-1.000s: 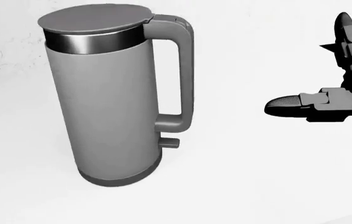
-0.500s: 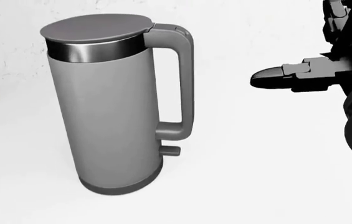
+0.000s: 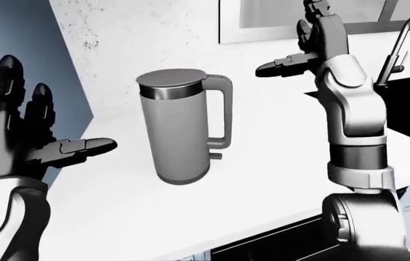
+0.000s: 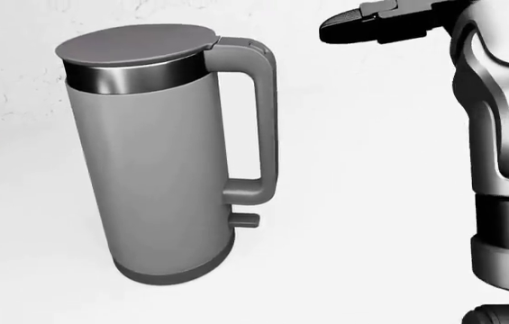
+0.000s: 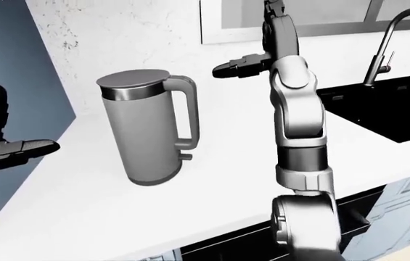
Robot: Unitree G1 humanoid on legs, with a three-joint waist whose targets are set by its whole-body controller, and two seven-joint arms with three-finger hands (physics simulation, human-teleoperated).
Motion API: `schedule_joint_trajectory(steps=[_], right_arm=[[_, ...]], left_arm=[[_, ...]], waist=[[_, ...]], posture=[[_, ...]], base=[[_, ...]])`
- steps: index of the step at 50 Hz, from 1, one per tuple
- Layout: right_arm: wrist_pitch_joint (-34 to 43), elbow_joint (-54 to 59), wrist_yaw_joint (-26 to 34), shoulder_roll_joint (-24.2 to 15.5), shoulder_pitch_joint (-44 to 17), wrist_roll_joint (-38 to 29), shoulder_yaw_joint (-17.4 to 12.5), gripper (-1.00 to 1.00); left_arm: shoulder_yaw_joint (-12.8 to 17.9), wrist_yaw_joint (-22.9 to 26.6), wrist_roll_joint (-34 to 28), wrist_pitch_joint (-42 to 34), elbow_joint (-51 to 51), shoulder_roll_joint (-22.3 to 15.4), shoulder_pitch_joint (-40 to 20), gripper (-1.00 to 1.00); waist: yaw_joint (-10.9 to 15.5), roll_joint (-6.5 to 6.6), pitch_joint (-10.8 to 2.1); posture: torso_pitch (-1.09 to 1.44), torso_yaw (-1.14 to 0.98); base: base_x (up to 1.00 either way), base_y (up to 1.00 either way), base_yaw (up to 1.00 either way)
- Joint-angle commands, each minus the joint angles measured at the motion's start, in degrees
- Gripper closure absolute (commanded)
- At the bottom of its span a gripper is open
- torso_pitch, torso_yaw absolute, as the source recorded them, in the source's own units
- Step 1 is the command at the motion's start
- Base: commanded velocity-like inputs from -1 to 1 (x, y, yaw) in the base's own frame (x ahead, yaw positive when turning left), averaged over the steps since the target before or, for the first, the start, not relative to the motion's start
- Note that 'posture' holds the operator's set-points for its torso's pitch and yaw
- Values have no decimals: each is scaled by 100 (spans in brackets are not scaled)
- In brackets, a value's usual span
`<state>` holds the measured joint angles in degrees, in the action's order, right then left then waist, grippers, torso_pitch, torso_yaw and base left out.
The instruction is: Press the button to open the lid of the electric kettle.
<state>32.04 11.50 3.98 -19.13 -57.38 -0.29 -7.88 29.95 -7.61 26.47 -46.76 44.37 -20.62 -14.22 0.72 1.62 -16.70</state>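
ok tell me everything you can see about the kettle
The electric kettle is a tall matte grey cylinder, upright on the white counter. A shiny metal band rings it under a flat grey lid, which is closed. A looped handle faces the view's right, with a small tab below it and a darker base. Neither hand touches it.

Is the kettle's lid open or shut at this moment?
Shut. The lid lies flat on the electric kettle, flush above its metal band; neither hand touches it.
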Motion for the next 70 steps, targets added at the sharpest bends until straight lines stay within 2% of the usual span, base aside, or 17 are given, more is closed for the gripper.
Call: schedule_joint_trajectory(steps=[1, 20, 23, 27, 31, 51, 70], right_arm=[[-318, 122, -31, -23, -435, -68, -1, -100], [-1708, 2961, -195, 140, -1751, -375, 144, -100], [-1901, 3465, -269, 129, -2040, -382, 129, -100], [-2318, 4334, -367, 171, -2476, -395, 142, -100], [-2430, 4665, -412, 216, -2736, -428, 174, -100], [-2918, 5690, -617, 360, -2978, -696, 163, -100], [-2975, 5854, -691, 423, -2914, -836, 131, -100]], left_arm=[[14, 0, 4, 146, 111, -69, -121, -100], [-29, -54, 33, 151, 86, -69, -158, -100], [-122, -124, 64, 50, -11, -173, -443, -100], [-193, -167, 35, 137, 10, -99, -352, -100], [-158, -144, 52, 165, 35, -64, -275, -100], [-206, -132, 29, 137, 31, -46, -299, -100], [-189, -143, 66, 106, 70, -56, -299, -100]], waist=[[-2, 8, -39], [10, 63, -17], [10, 70, -17], [7, 88, -16], [7, 106, -14], [29, 108, -8], [51, 103, -14]], posture=[[-41, 0], [-41, 0], [-41, 0], [-41, 0], [-41, 0], [-41, 0], [-41, 0]], base=[[0, 0, 0], [0, 0, 0], [0, 0, 0], [0, 0, 0], [0, 0, 0], [0, 0, 0], [0, 0, 0]])
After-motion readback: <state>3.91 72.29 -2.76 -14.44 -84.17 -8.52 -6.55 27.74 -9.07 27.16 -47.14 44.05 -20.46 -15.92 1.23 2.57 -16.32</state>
